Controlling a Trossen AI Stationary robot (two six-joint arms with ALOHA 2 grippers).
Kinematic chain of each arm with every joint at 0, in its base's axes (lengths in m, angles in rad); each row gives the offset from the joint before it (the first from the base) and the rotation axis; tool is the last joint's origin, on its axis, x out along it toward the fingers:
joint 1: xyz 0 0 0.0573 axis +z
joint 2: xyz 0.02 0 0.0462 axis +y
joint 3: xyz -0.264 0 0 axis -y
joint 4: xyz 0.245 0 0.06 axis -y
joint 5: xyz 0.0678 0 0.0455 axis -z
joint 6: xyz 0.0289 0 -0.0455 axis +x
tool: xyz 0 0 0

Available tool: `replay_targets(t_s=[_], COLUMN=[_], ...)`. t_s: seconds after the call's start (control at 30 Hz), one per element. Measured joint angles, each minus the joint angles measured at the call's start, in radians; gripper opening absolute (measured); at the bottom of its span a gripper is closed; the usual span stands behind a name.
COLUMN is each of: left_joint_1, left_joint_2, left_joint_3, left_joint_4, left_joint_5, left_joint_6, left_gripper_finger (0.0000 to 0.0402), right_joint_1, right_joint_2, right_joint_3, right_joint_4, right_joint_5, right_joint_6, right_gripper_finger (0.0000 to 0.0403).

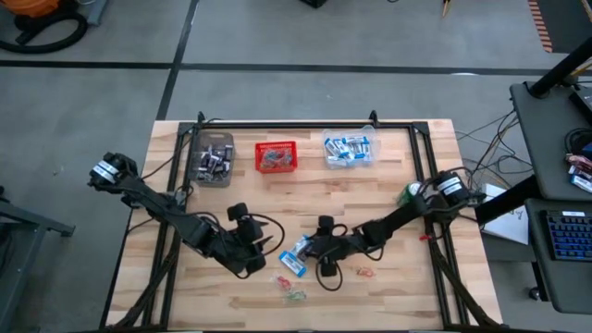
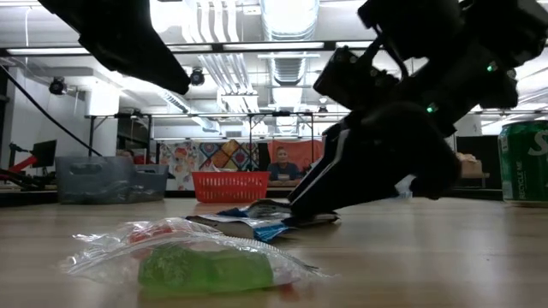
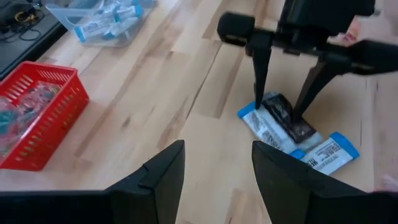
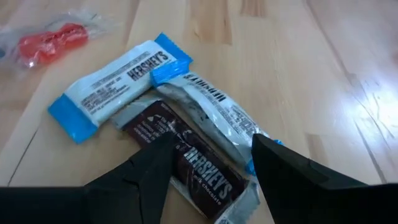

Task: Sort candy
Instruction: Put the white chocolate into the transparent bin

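Your left gripper (image 1: 262,250) hovers open over the middle of the tabletop. Your right gripper (image 3: 281,102) stands open, fingers straddling the dark brown mini bar (image 4: 186,158) lying on two blue-and-white packets (image 4: 115,78) toward the front edge.

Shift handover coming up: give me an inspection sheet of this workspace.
Surface: wooden table, dark frame rails.
Job's things: dark brown bar and two blue-and-white packets piled mid-table; green sweet and red sweet loose nearby.
Containers: red basket, one clear bin, one grey bin, all holding candy.
Clutter: green can.
Grippers: right gripper open over the bar; left gripper open, empty.
Cables: along both arms.
Surroundings: person behind the basket.
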Motion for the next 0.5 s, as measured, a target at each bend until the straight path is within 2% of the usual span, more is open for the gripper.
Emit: replay_targets(t_s=[0.23, 0.33, 0.5], left_joint_1=[0.0, 0.0, 0.0], left_joint_2=[-0.002, -0.002, -0.002], left_joint_3=[0.0, 0.0, 0.0], left_joint_4=[0.004, 0.006, 0.007], left_joint_5=[-0.021, -0.022, -0.022], left_joint_6=[0.002, -0.001, -0.001], left_gripper_finger=[0.0171, 0.0171, 0.0171], right_joint_1=[-0.047, -0.08, -0.115], right_joint_2=[0.048, 0.051, 0.051], right_joint_3=[0.003, 0.003, 0.002], right_joint_4=[0.038, 0.038, 0.041], right_joint_5=[-0.04, -0.097, -0.151], right_joint_6=[0.034, 0.07, 0.058], right_gripper_finger=[0.0196, 0.0155, 0.0054])
